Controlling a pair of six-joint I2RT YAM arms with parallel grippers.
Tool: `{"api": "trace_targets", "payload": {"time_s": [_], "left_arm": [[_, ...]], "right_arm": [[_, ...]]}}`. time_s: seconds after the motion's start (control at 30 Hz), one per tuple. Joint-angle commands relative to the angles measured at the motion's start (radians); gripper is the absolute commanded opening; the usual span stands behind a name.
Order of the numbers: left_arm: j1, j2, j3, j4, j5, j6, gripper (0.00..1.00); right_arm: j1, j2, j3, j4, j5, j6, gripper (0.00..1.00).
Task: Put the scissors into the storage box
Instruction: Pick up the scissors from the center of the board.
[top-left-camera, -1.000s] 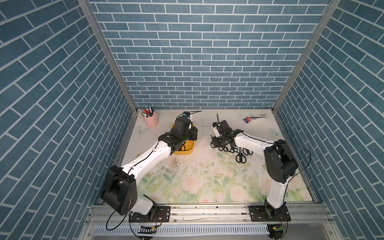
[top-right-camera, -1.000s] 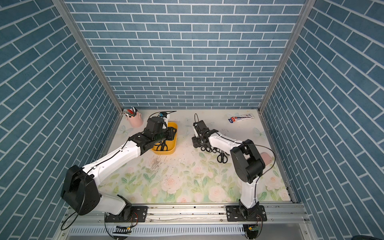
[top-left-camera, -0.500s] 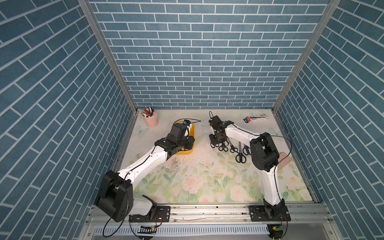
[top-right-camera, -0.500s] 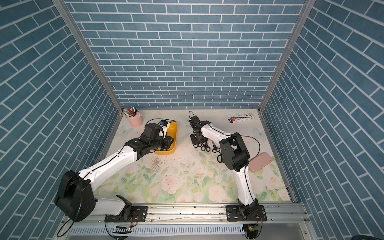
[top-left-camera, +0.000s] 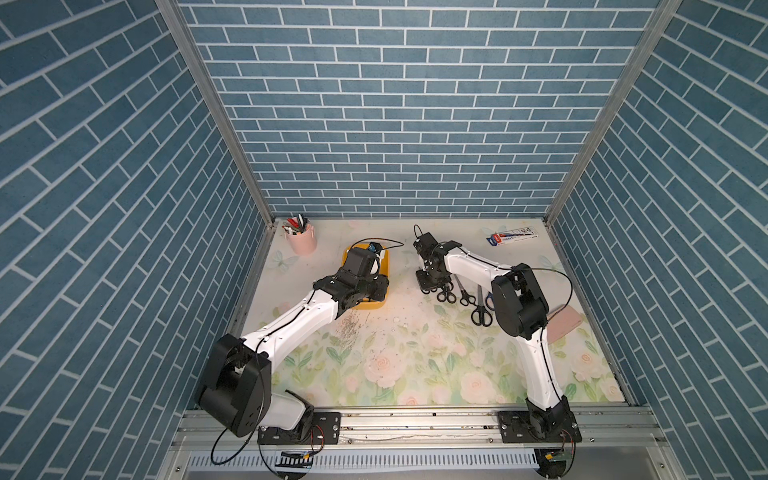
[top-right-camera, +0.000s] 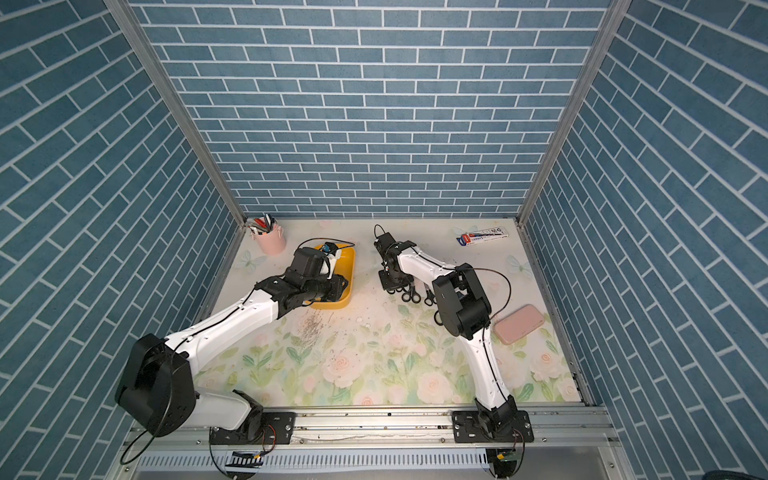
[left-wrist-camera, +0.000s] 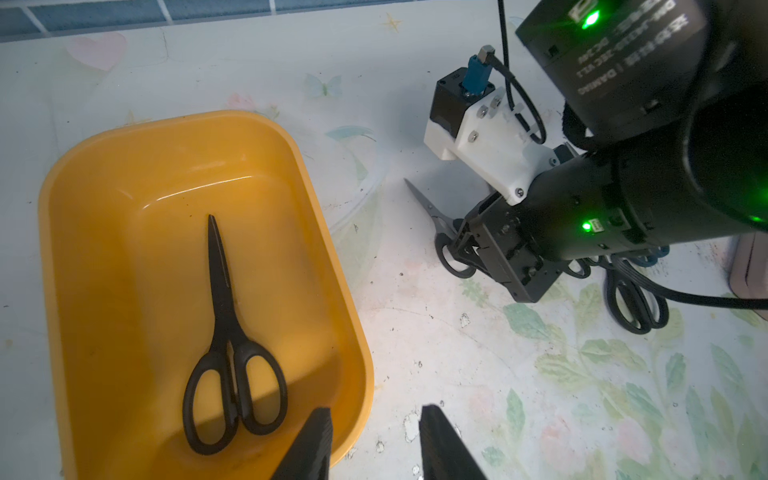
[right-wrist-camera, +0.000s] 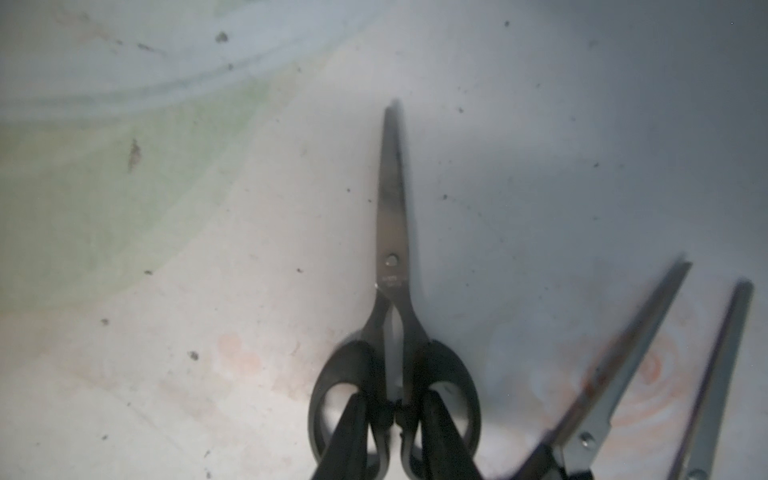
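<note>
Scissors: one black-handled pair (left-wrist-camera: 230, 332) lies flat inside the yellow storage box (left-wrist-camera: 104, 174), blades pointing toward the back wall. A smaller pair (right-wrist-camera: 392, 232) is on the counter (top-left-camera: 415, 353) to the right of the box. The right jaws pinch its handle, one finger through each loop. More pairs (top-left-camera: 481, 311) lie just beside it. The left jaws stand apart and empty over the box's near corner.

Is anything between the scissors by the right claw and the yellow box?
Only bare table lies between the scissors and the storage box. The left gripper hovers over one corner of it.
</note>
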Motion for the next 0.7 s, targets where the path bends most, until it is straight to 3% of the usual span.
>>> {"api": "trace_targets", "payload": {"time_s": [0.0,0.43,0.53,0.67], "left_arm": [[0.0,-0.024,0.006,-0.025,-0.051,0.002,0.41],[0.015,-0.043,0.009,-0.057,-0.156,-0.042,0.41],[0.025,-0.05,0.009,-0.059,-0.161,-0.05,0.41],[0.036,-0.052,0.002,-0.048,-0.161,-0.055,0.42]], "right_arm": [[0.03,0.056,-0.057,-0.102,0.015,0.044,0.15],[0.152,-0.055,-0.249,-0.165,-0.029,0.1,0.08],[0.168,-0.136,-0.31,-0.171,-0.037,0.116,0.13],[0.167,-0.138,-0.308,-0.177,-0.016,0.126,0.2]]}}
